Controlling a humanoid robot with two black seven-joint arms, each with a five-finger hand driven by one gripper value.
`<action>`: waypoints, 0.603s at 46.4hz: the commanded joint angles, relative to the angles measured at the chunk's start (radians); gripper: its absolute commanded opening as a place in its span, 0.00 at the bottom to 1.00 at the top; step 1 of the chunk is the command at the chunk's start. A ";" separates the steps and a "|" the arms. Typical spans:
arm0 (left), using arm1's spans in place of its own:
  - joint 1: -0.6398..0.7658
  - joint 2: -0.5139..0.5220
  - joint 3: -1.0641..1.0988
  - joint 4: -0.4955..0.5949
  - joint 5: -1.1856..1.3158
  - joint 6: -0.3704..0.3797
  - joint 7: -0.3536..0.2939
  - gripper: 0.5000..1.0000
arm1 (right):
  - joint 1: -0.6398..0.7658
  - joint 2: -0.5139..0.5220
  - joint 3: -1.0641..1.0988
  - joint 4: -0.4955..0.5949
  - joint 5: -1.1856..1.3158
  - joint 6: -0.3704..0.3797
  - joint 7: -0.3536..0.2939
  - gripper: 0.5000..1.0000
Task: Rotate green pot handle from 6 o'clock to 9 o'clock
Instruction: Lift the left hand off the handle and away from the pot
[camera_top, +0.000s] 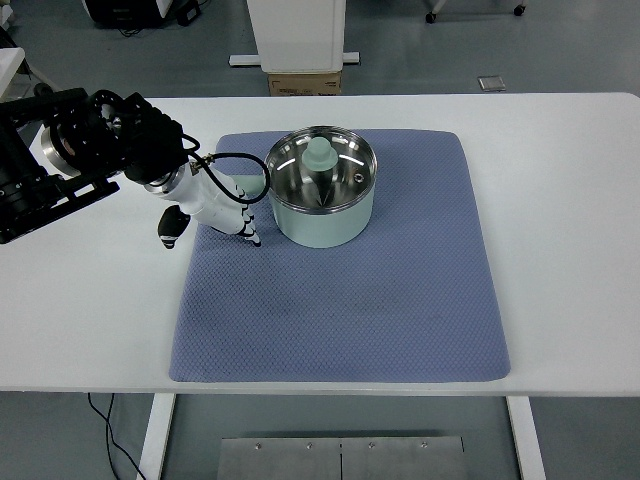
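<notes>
A pale green pot (322, 215) with a shiny steel inside stands on the blue mat (340, 300), toward its far left part. A pale green stub, the lid's knob, shows over the pot's far middle, with its reflection in the steel below it. My left hand (215, 207), white with a black thumb (168, 228), lies just left of the pot. Its fingertips (252, 236) point down at the mat beside the pot wall, and the thumb is spread away from them. It holds nothing. I cannot tell whether the fingers touch the pot.
The mat lies on a white table (570, 200). The black left forearm (60, 150) reaches in over the table's far left corner, with a black cable (235, 160) looping toward the pot. A white post and a cardboard box (304, 82) stand beyond the far edge.
</notes>
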 joint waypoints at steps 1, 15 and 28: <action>0.003 0.002 -0.001 -0.022 0.000 -0.003 0.000 1.00 | 0.000 0.000 0.000 0.000 0.000 0.000 0.000 1.00; 0.007 0.008 -0.003 -0.180 -0.031 -0.048 0.000 1.00 | 0.000 0.000 0.000 0.000 0.000 0.000 0.000 1.00; 0.032 0.008 -0.027 -0.223 -0.324 -0.053 0.000 1.00 | 0.000 0.000 0.000 0.000 0.000 0.000 0.000 1.00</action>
